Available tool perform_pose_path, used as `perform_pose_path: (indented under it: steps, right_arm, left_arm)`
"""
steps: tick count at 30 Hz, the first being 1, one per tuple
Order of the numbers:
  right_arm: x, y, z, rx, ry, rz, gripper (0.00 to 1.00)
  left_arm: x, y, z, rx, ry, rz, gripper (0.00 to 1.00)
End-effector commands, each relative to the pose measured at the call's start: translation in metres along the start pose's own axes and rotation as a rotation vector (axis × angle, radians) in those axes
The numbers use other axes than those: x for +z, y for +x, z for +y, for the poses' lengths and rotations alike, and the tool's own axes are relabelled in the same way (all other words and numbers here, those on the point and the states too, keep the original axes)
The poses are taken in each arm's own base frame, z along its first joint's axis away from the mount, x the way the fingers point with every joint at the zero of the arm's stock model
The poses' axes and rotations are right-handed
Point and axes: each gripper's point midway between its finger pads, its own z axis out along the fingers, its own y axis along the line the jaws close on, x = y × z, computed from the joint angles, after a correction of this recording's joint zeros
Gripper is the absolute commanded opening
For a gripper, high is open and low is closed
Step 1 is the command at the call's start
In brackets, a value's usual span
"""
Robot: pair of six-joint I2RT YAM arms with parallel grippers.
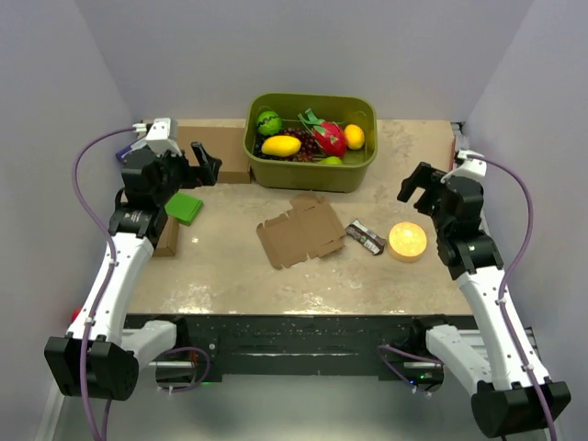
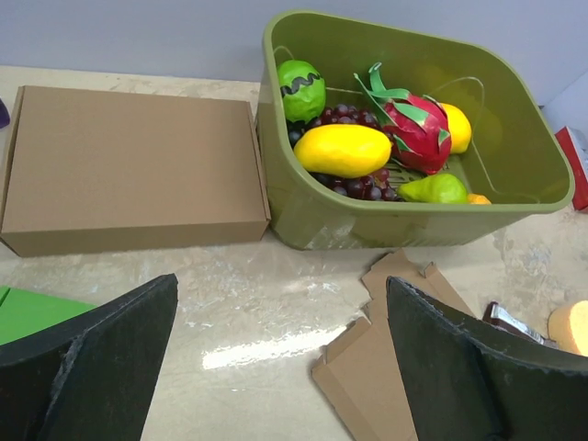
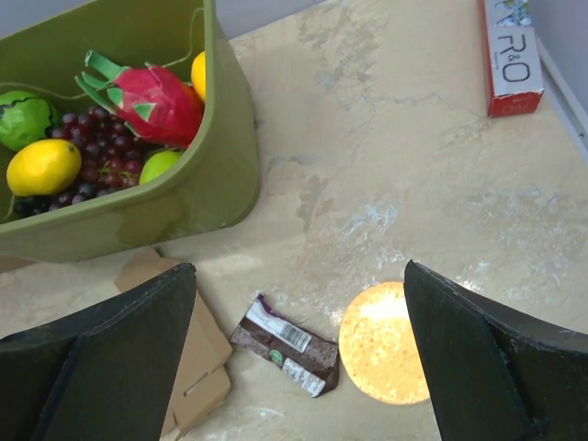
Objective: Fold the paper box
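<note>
Both pincers hang released, jaws wide and holding nothing: the left gripper (image 1: 204, 165) at 10 o'clock of the flat brown thin-cardboard paper box (image 1: 301, 230), the right gripper (image 1: 415, 188) at 2 o'clock. The cutout lies unfolded mid-table, probably so that 2 arms can reach it. A dark foil snack wrapper (image 1: 365, 236) sits just beside it at 3 o'clock.
</note>
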Motion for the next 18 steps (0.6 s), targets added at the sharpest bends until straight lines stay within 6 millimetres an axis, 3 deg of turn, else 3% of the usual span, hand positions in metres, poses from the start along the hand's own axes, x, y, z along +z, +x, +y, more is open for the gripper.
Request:
perform_pose_path:
  steps: [1,4,9,12,14,18]
  right_arm:
    - [-0.018,0.008,0.014,0.067,-0.053,0.122,0.99]
    - [-0.024,0.028,0.024,0.146,-0.102,0.197,0.99]
    - [-0.023,0.076,0.039,0.244,-0.185,0.334,0.93]
    - [-0.022,0.108,0.055,0.312,-0.241,0.393,0.91]
    - [-0.023,0.125,0.066,0.372,-0.261,0.432,0.98]
    - [-0.027,0.169,0.08,0.402,-0.268,0.514,0.97]
  left_arm:
    - [0.0,0.0,0.011,-0.045,-0.086,-0.008,1.0]
    - [0.001,0.004,0.016,-0.035,-0.132,0.01,1.0]
    - [0.004,0.018,-0.003,-0.004,-0.058,0.043,1.0]
    - [0.006,0.028,-0.024,0.007,0.055,0.058,1.0]
    - [0.008,0.032,-0.038,0.001,0.131,0.063,1.0]
    - [0.012,0.041,-0.034,-0.008,0.117,0.092,1.0]
